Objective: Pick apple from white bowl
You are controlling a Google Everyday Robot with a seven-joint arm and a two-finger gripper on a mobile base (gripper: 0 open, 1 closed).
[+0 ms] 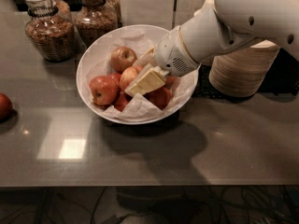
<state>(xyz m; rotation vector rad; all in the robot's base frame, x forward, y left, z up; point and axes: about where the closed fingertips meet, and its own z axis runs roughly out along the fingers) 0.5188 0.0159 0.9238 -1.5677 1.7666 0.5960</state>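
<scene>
The wide white bowl (186, 94), lined with crumpled white paper, stands at the middle of the grey table and holds several red apples. One apple (122, 57) lies at the back, one (103, 89) at the left, one (129, 76) in the middle. My gripper (147, 67) reaches down into the bowl from the right. It is open, with its cream lower finger (145, 81) lying over the middle apples, next to the middle apple. Apples under the wrist are partly hidden.
Two glass jars (49, 29) (96, 15) of brown food stand behind the bowl at the left. A stack of cream paper bowls (243, 71) stands at the right, behind my arm. Another red apple (3, 106) lies on the table at the far left edge.
</scene>
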